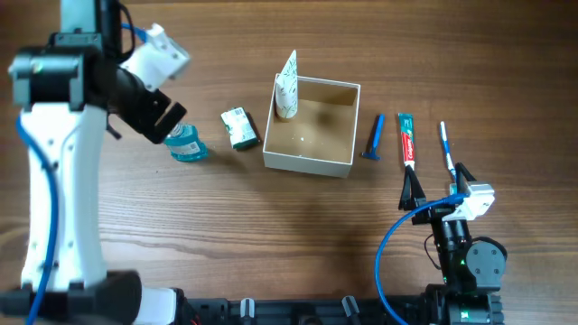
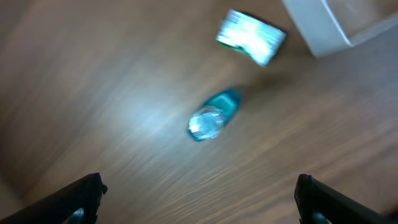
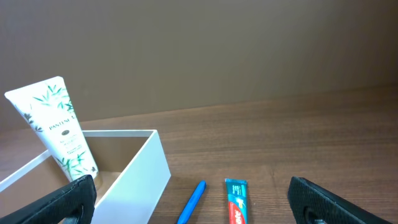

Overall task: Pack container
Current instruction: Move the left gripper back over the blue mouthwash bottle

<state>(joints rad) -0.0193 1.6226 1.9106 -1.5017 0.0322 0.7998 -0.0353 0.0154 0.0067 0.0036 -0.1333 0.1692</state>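
The container, a white square box with a tan inside, stands mid-table; it also shows in the right wrist view. A white Pantene tube leans upright in its far left corner, also seen in the right wrist view. My left gripper is open and empty, hovering over a teal bottle on the table, which shows blurred in the left wrist view. A green-white packet lies between the bottle and the box. My right gripper is open and empty near the front right.
Right of the box lie a blue razor, a toothpaste tube and a toothbrush. The razor and toothpaste show in the right wrist view. The packet shows in the left wrist view.
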